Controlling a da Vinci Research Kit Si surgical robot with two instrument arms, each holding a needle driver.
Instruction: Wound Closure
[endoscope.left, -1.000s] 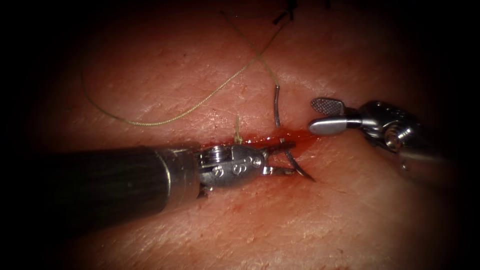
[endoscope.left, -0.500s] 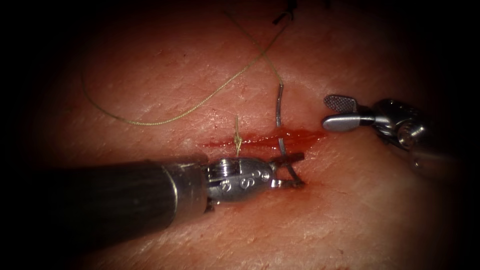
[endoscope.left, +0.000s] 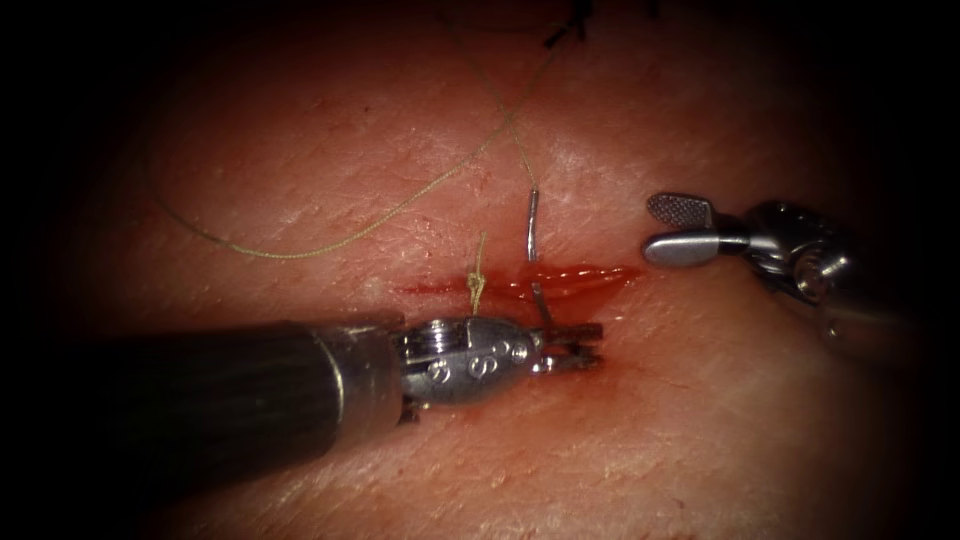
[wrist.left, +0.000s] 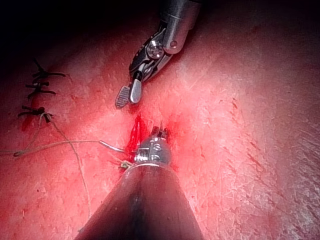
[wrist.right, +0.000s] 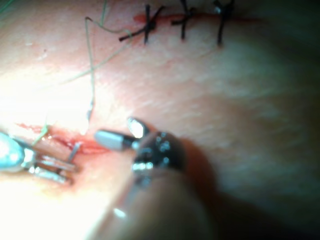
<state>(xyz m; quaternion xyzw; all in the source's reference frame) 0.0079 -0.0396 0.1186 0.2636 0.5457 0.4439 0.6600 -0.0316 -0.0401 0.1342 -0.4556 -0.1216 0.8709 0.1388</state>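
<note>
Your field is pink, glistening tissue (endoscope.left: 700, 420) fading into darkness at its edges, with a short cut (endoscope.left: 520, 285) wet with red fluid (endoscope.left: 575, 278). Dark stitches (wrist.right: 182, 20) close another cut. Your left end effector (endoscope.left: 580, 347) is clamped on the needle (endoscope.left: 533, 255) near its point, which the jaws hide. The needle's middle is buried under the cut; its long axis runs across it, its tail end rising clear on the far side, trailing thread (endoscope.left: 330, 240). Your right end effector (endoscope.left: 665, 228) hangs spread, empty, just right of the cut.

My left tool (endoscope.left: 575, 348) on a long dark ribbed shaft (endoscope.left: 200, 385), silver steel wrist with round rivets, my right tool (endoscope.left: 675, 228) with cross-hatched silver jaw faces
</note>
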